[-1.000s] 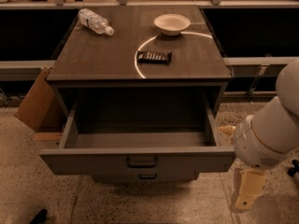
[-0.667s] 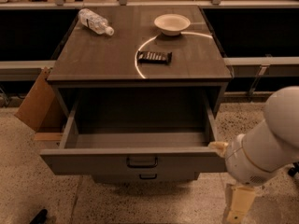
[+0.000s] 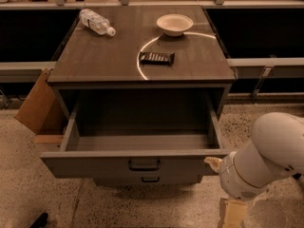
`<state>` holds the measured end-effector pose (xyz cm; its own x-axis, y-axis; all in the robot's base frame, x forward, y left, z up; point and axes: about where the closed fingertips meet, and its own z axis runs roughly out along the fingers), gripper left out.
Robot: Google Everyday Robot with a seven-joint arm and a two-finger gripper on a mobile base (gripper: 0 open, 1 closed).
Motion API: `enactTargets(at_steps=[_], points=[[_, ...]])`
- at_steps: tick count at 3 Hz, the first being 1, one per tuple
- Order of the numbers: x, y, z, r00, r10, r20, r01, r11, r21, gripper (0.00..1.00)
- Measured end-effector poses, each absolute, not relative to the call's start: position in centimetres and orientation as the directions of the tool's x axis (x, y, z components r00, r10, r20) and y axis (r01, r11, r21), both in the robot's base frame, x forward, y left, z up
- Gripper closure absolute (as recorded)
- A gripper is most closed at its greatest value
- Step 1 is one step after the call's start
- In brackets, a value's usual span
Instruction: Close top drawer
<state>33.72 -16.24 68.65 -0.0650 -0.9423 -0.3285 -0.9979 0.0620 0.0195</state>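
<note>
Step in hand: approach for the push, contact not yet made.

The top drawer [image 3: 99,164], a wide grey box with a tall flat front panel and a small dark bar handle [image 3: 144,165] at its centre, stands pulled far out of the grey cabinet. What I see of its deep interior is bare. My gripper [image 3: 232,214] hangs low at the bottom right of the view, beside and below the drawer's right front corner, under my rounded white arm link [image 3: 268,151]. It is open.

Method:
- No grasp is needed.
- Move up and across to the panel and press beside the handle, not at the right corner. An off-centre push on so wide a box would likely rack it on its slides.
- Push level and straight toward the cabinet, easing off before the panel seats.

Materials:
- The panel looks like smooth matte painted metal. It is hard and may be slippery, so I should press square.
- The dark wood-grain surface [image 3: 104,61] above carries a bright curved glare.
- A clear plastic bottle [image 3: 96,22] lies on its side near the back left corner. It is round and could roll if jolted.
- A shallow white bowl [image 3: 175,24] sits toward the back right corner, and a dark wrapped snack bar [image 3: 157,58] sits near the middle.
- A brown cardboard box [image 3: 40,106] leans by the cabinet's left side.
- A shorter drawer front below has a similar handle [image 3: 150,178]. It is not my target.
</note>
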Motion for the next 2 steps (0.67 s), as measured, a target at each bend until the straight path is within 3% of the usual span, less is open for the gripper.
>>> enactTargets(at_steps=[2], points=[[34.7,-16.8,65.0,-0.124,-0.951,-0.283,-0.992,0.126,0.014,0.41]])
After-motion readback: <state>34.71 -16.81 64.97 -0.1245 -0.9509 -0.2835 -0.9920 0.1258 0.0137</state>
